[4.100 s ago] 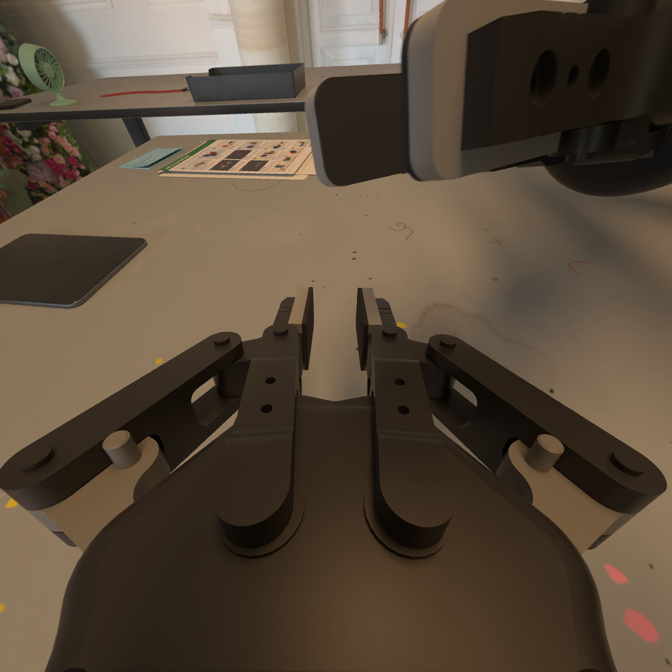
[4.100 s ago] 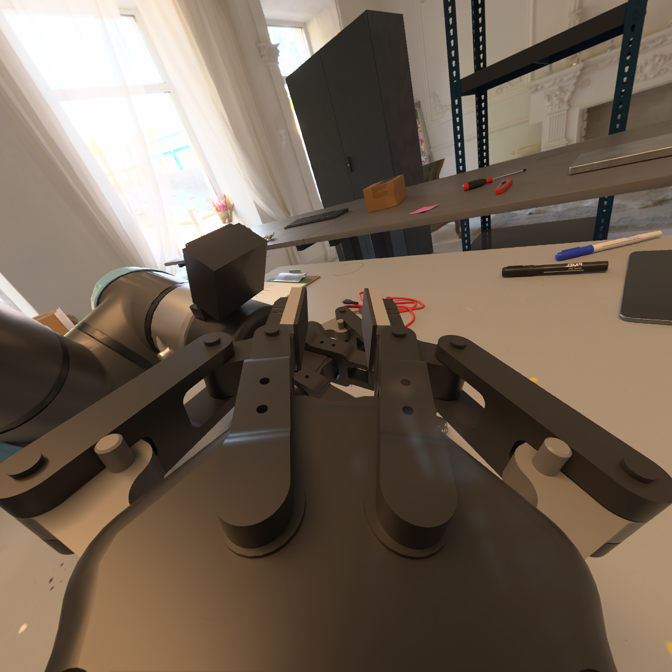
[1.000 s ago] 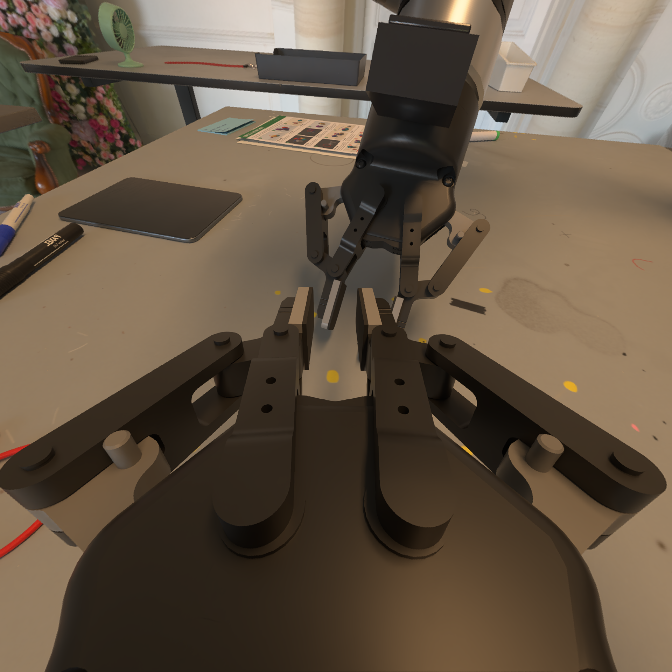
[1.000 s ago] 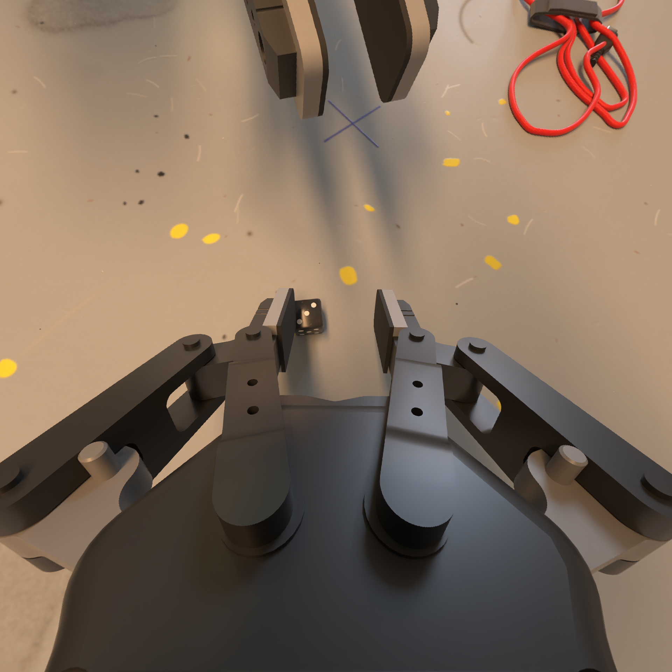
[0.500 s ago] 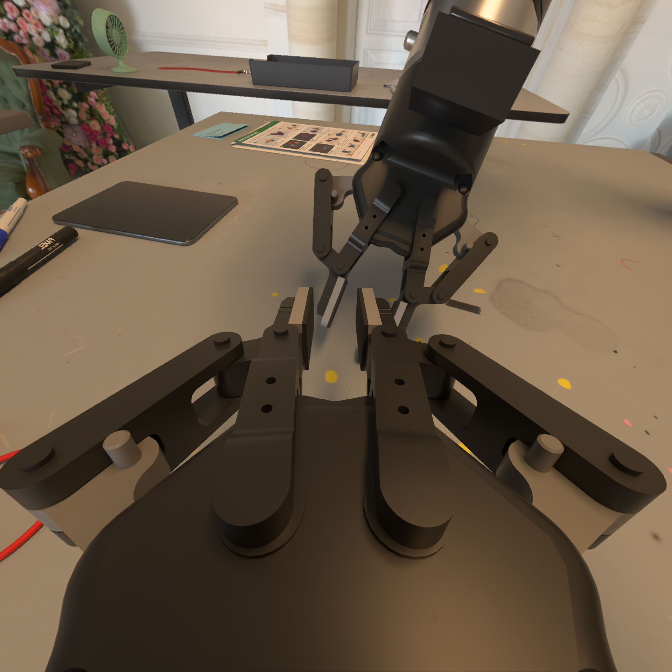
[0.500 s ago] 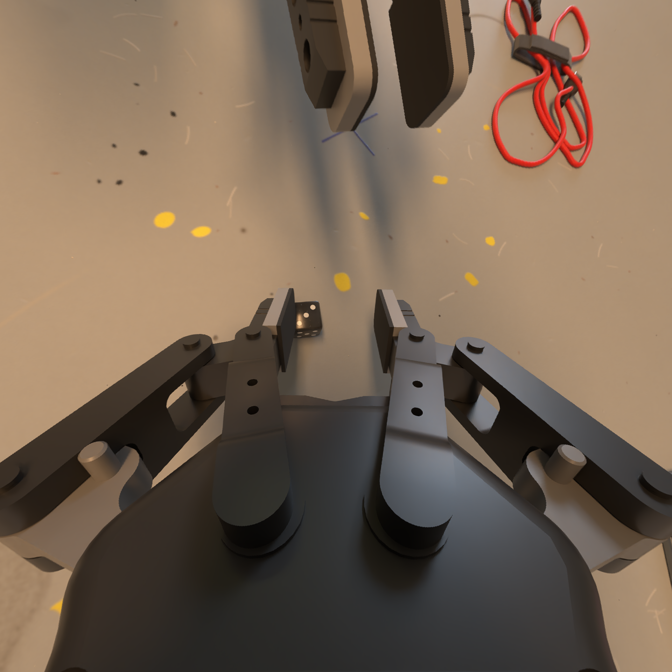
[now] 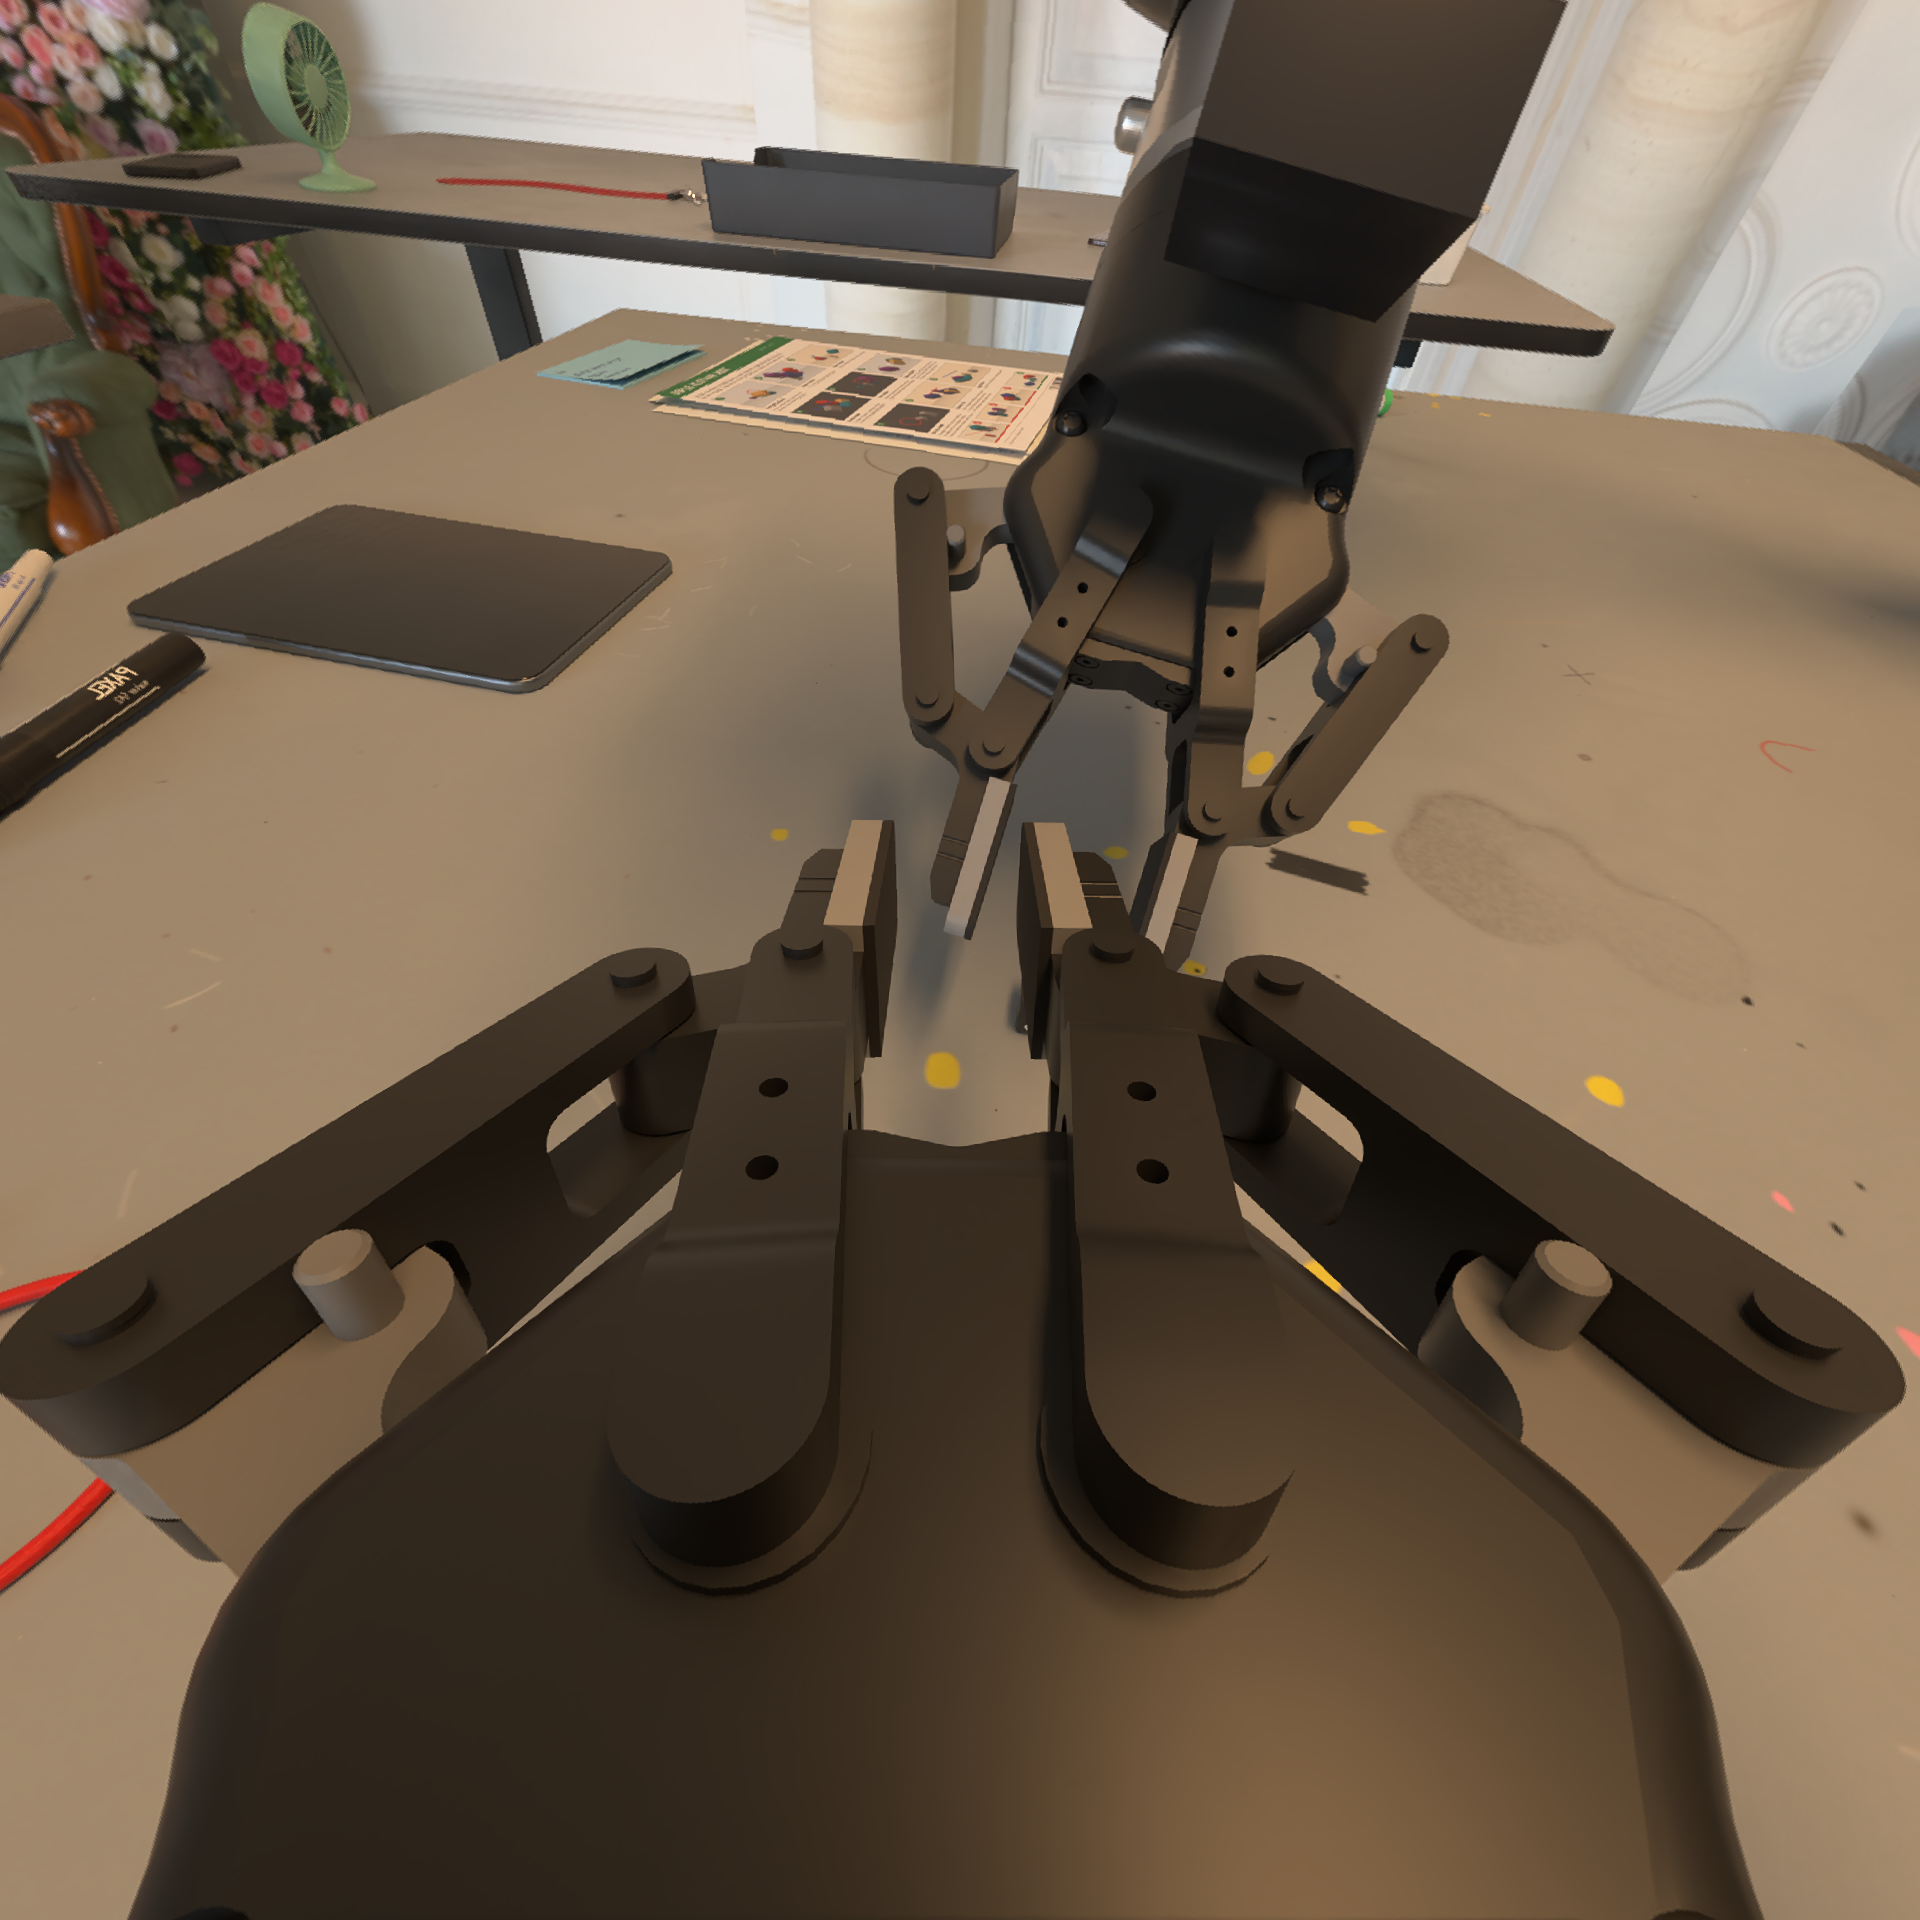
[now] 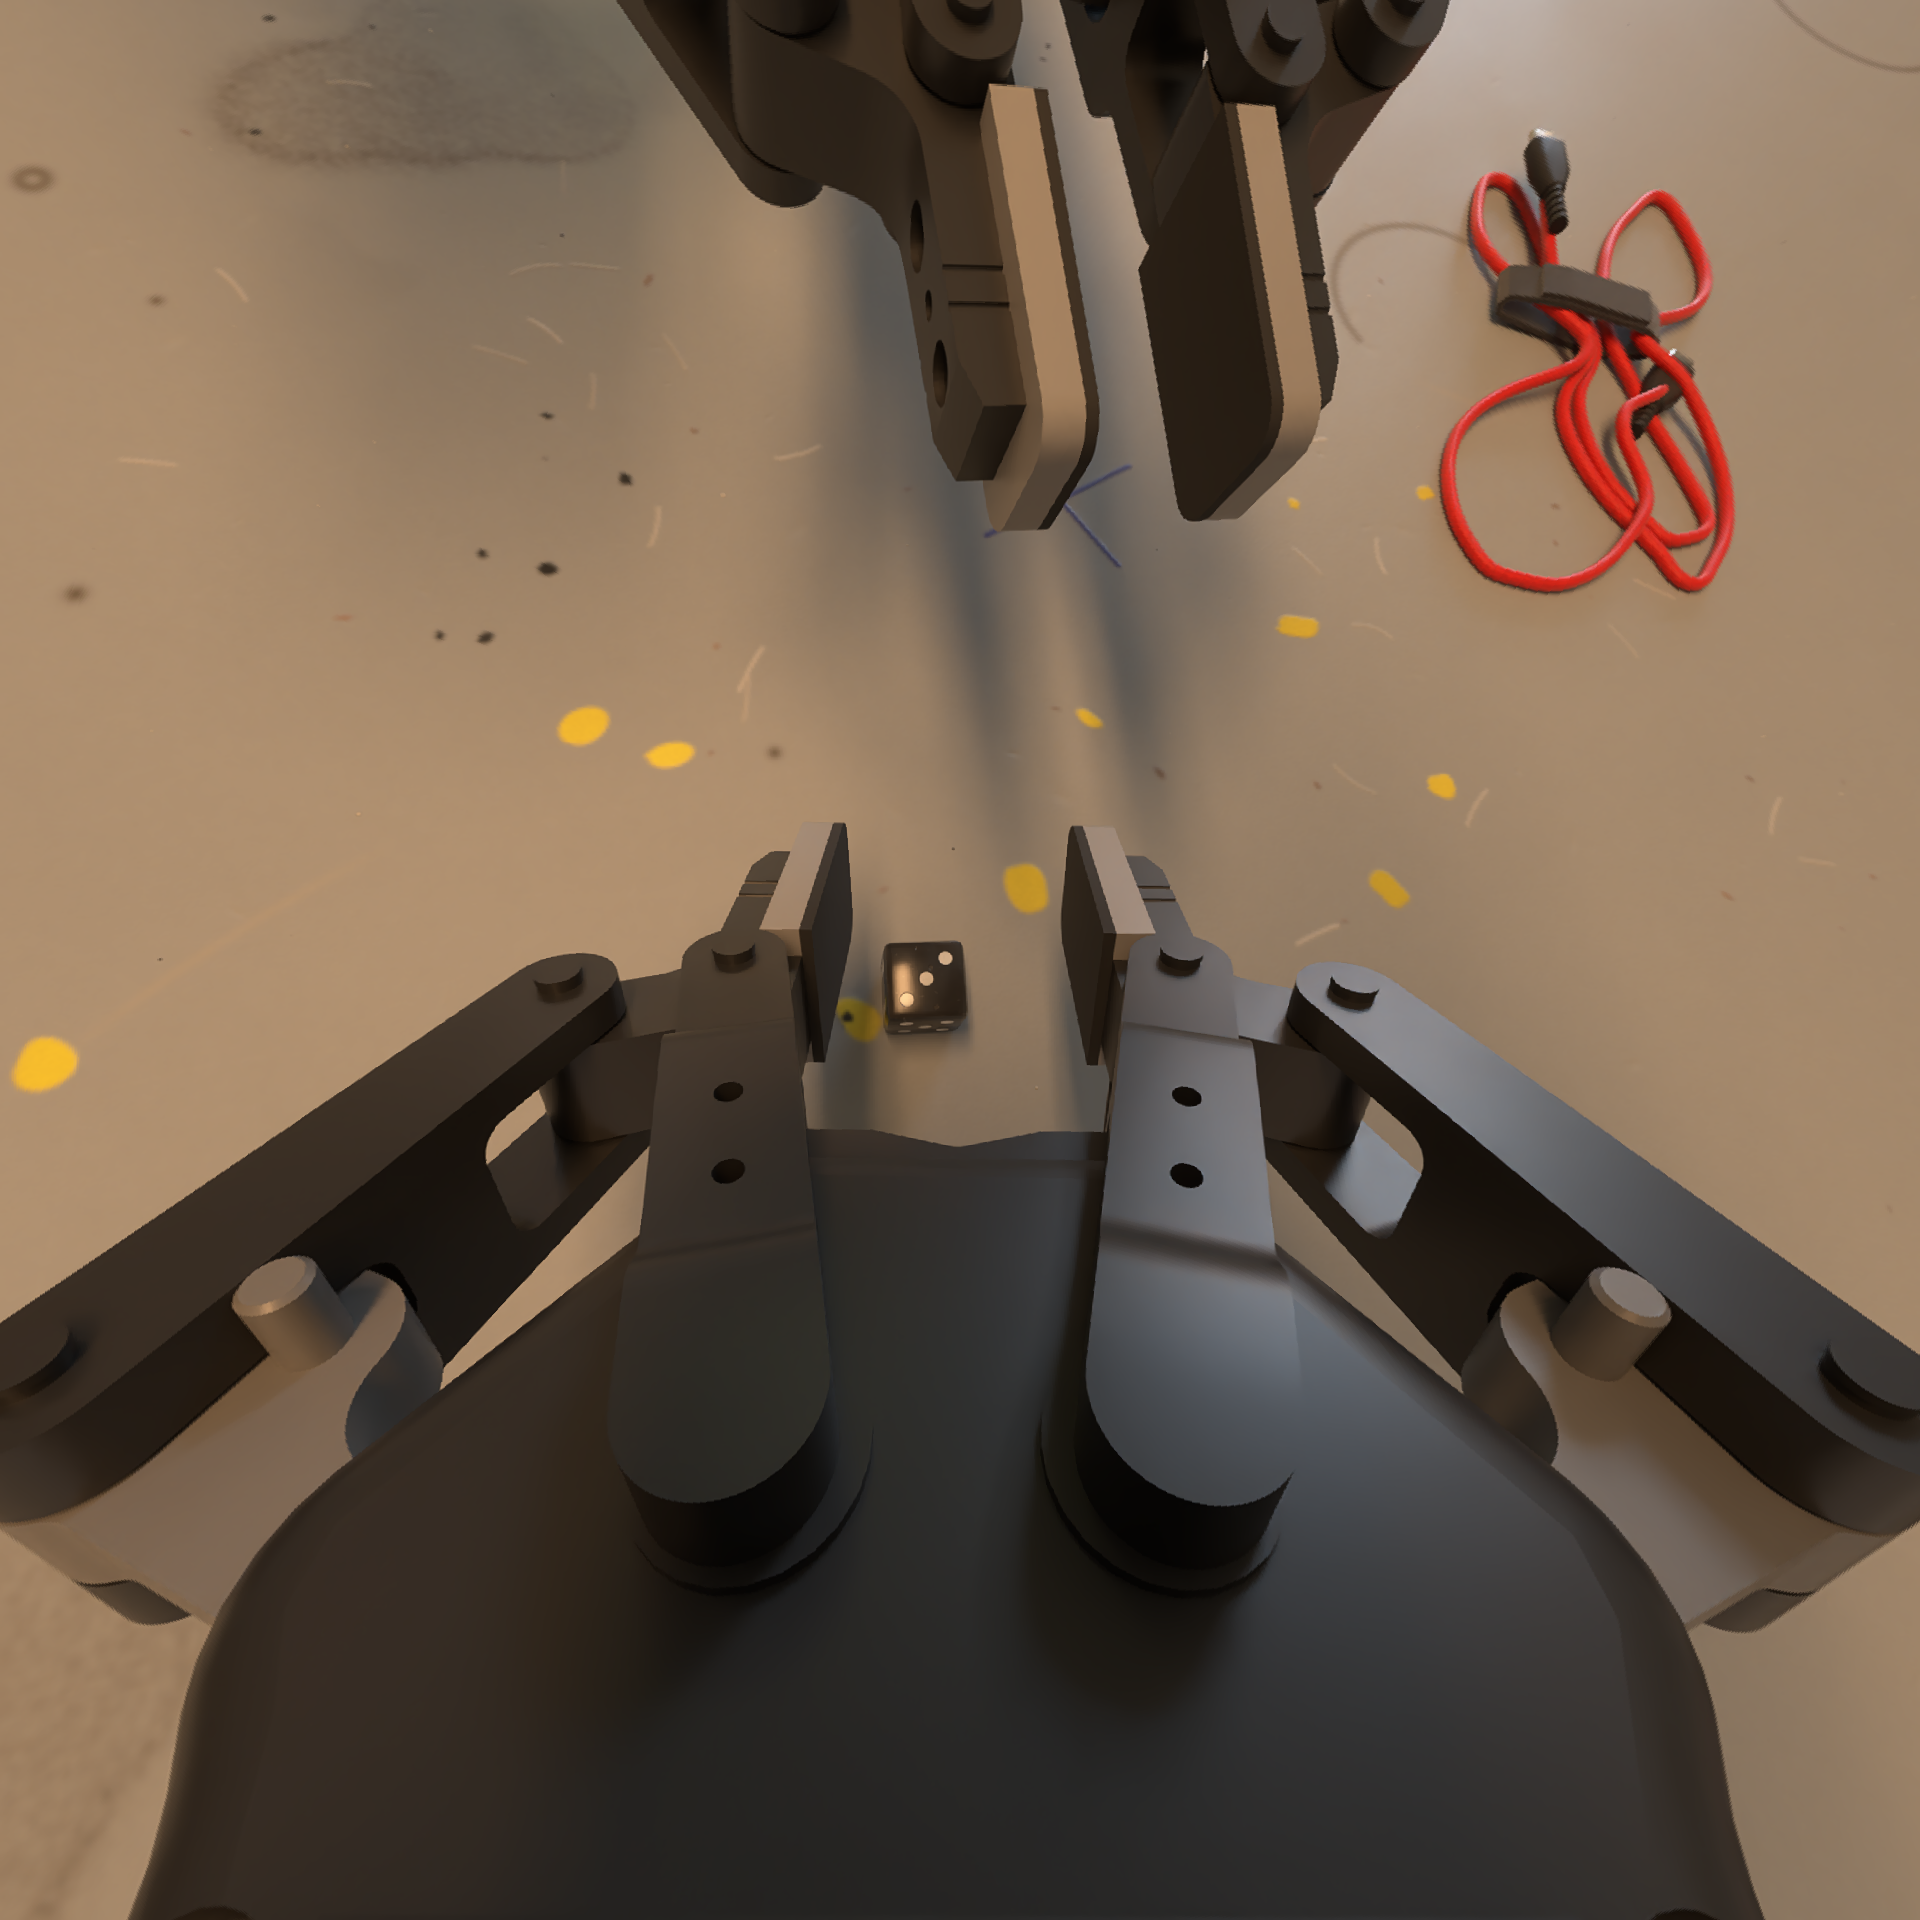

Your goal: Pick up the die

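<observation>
On far shelf: tray (image 7: 862,213) | contents hidden | die (image 8: 924,986) on table (image 8: 312,623)

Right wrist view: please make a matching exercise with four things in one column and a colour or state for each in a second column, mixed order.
Things:
1. die
2. cable
3. right tool
4. table

States:
A. red, coiled
B. open, around the die
C. black, white dots, on the table
D. tan, yellow spots

Pairs: 1-C, 2-A, 3-B, 4-D
</observation>
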